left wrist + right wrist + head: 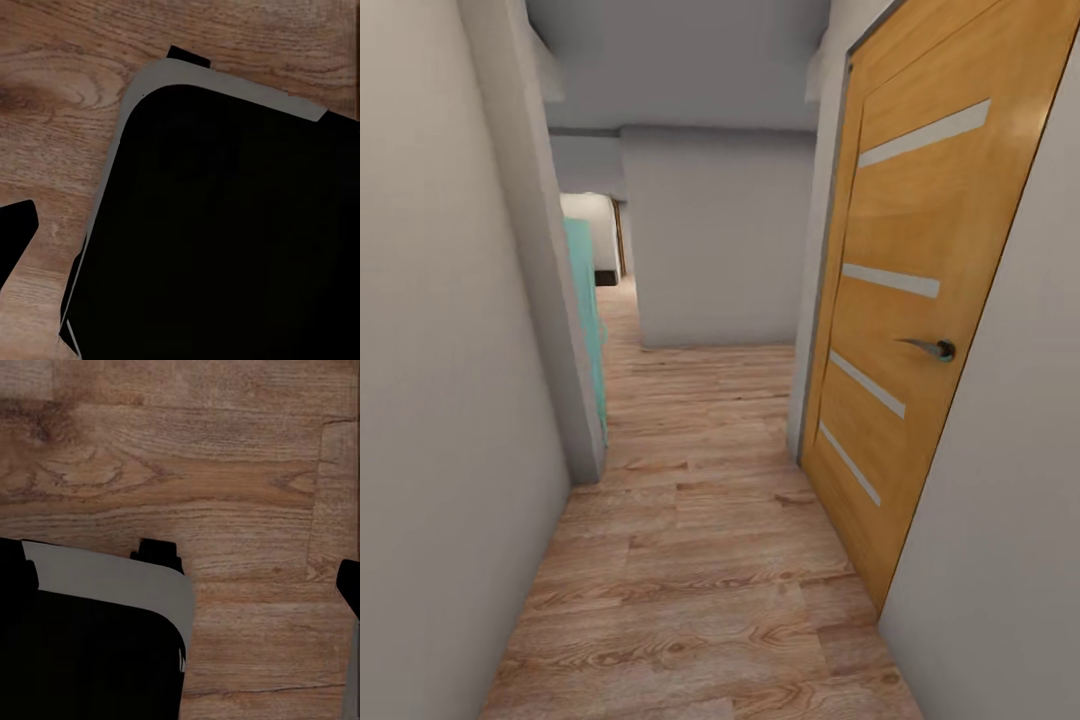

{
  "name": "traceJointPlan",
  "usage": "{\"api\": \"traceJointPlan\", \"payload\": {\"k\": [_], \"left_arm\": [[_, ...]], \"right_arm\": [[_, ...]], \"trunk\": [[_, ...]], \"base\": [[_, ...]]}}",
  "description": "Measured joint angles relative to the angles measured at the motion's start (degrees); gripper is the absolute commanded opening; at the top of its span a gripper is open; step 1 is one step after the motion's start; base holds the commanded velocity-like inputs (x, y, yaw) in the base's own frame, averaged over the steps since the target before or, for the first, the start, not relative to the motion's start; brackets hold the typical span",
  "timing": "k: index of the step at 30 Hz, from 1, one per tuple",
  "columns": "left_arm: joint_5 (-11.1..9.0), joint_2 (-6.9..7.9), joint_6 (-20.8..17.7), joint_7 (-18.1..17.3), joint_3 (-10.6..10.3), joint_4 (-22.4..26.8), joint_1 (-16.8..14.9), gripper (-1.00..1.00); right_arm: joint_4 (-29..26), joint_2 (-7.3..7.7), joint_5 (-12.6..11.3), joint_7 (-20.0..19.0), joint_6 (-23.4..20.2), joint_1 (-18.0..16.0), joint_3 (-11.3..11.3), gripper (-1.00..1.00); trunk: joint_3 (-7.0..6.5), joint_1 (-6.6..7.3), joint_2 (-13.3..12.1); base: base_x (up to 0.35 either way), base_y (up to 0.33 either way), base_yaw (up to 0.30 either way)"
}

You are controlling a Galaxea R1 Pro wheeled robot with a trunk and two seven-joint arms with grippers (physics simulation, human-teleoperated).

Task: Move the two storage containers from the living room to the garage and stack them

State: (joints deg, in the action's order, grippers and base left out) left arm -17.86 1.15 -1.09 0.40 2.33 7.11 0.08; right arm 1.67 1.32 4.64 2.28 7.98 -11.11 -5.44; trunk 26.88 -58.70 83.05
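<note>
Neither red-orange storage container is in view. The head view looks along a narrow hallway with a light wood-plank floor [700, 560]. In the left wrist view one black fingertip [16, 238] of my left gripper [180, 240] sits at the frame's edge over the planks, and its partner is lost against my dark base [225, 225]. The right wrist view has the right gripper's [184, 577] dark fingertips [349, 585] far apart at both edges, with nothing between them.
An orange-brown door [920, 300] with a grey handle [935, 348] stands shut on the right. Pale grey walls [440, 350] close in on both sides. Past a turquoise panel [588, 320] on the left, the corridor meets a wall [715, 240] and bends left.
</note>
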Motion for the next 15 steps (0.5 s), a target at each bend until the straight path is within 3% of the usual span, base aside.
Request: {"api": "traceJointPlan", "payload": {"k": [15], "left_arm": [[0.05,0.0,-0.27,0.0,0.0,0.06,0.0,1.0]], "right_arm": [[0.0,-0.15,-0.22,0.0,-0.23,-0.03,0.04,1.0]], "trunk": [[0.0,0.0,0.0]], "base": [[0.326,0.0,0.0]]}}
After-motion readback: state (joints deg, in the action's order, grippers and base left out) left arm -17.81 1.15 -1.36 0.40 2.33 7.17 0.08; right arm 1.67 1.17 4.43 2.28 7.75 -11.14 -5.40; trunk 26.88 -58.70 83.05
